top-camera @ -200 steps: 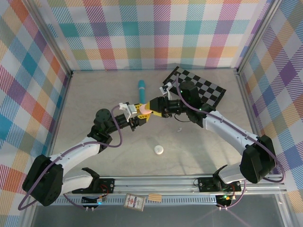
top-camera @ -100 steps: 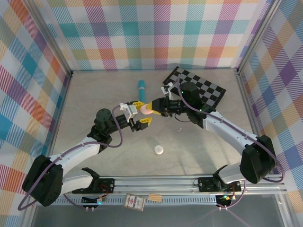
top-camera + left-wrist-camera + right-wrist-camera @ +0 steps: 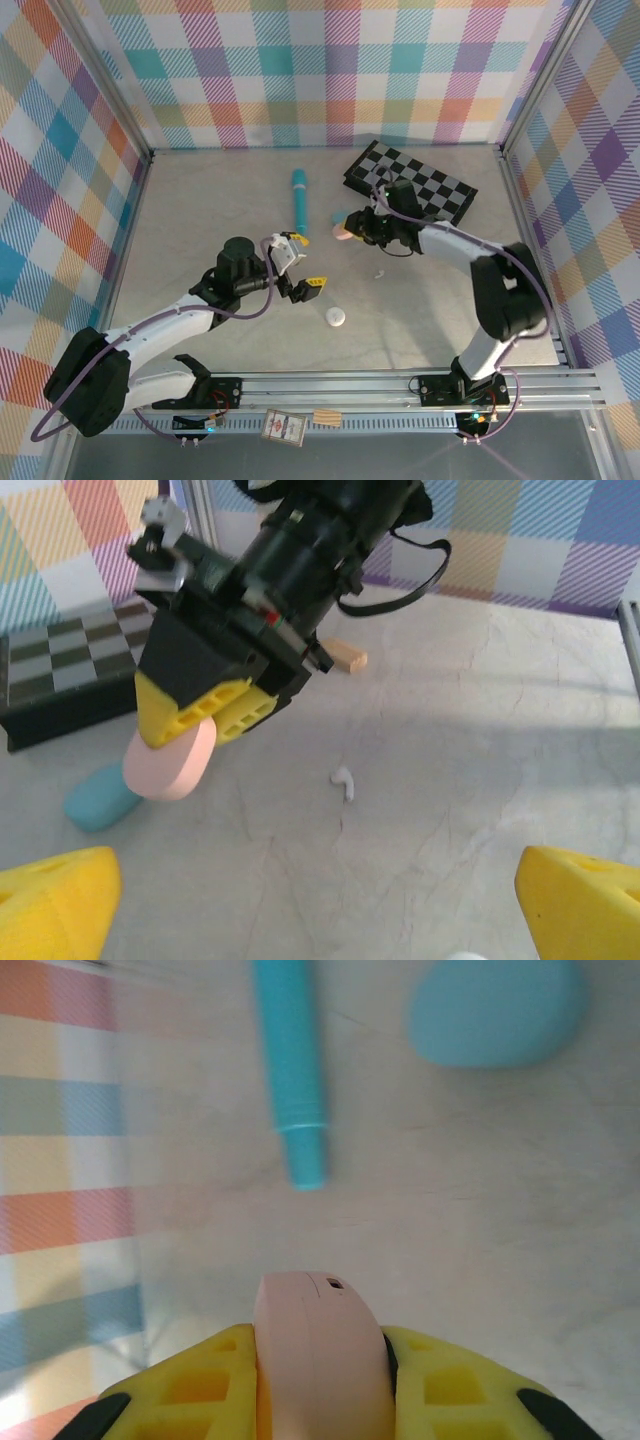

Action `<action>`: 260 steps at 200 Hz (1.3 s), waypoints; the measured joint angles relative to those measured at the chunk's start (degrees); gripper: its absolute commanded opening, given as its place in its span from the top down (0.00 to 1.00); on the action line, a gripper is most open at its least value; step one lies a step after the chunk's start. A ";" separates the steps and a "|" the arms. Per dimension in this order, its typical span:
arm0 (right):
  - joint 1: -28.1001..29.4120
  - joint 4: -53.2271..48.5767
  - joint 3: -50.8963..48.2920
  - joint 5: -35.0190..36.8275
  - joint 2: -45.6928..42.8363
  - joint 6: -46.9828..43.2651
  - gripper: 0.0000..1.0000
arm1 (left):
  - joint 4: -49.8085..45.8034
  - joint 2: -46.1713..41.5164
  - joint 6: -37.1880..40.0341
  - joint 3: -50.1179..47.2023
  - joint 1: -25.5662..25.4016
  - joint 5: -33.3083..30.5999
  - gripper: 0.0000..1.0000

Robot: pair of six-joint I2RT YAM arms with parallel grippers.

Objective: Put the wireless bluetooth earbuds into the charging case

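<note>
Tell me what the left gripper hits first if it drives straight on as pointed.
Likely the right gripper or its arm, ahead of the left gripper's open fingers. The white earbud on the table lies below that line. Depth is unclear.

Table (image 3: pixel 190 200): pale, mottled top. On it we log 1 teal pen (image 3: pixel 299 197) toward the back and 1 checkered board (image 3: pixel 420 192) at back right. 1 light blue oval case (image 3: pixel 495 1010) lies near the pen, and 1 white earbud (image 3: pixel 378 273) lies mid-table. 1 white oval case (image 3: pixel 335 317) lies nearer the arm bases, apart from the bud.
</note>
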 measured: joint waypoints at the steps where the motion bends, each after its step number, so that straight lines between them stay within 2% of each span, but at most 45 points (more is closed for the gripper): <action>1: 0.00 -0.11 0.04 0.13 0.37 -0.04 0.79 | -0.04 0.00 0.02 -0.02 -0.02 -0.04 0.00; 55: 0.00 -0.61 3.02 2.25 10.03 -1.53 0.73 | -3.28 -0.15 0.87 -0.59 -0.59 -2.36 0.00; 115: -0.11 -5.70 7.06 6.12 11.08 -6.78 0.35 | -4.76 -0.15 0.35 -0.39 -0.61 -4.02 0.00; 142: -0.11 -10.64 7.13 10.08 6.67 -11.76 0.24 | -6.32 -0.13 -1.90 0.31 -0.59 -8.07 0.00; 177: 0.42 -12.81 1.53 13.05 -6.80 -18.03 0.15 | -6.62 1.14 -8.13 1.57 2.25 -12.87 0.00; 196: 3.02 -13.97 -2.73 14.86 -13.73 -21.38 0.13 | -7.54 2.27 -12.61 2.19 5.79 -14.53 0.00; 218: 9.99 -16.44 -6.93 17.44 -19.23 -25.49 0.12 | -9.73 3.63 -17.68 3.72 9.60 -15.41 0.00; 242: 18.43 -18.53 -9.53 19.89 -21.55 -28.57 0.12 | -12.50 4.31 -24.37 5.55 13.55 -16.11 0.00; 260: 22.49 -18.73 -10.73 20.63 -21.53 -28.96 0.12 | -17.53 4.98 -29.88 7.76 15.85 -19.71 0.00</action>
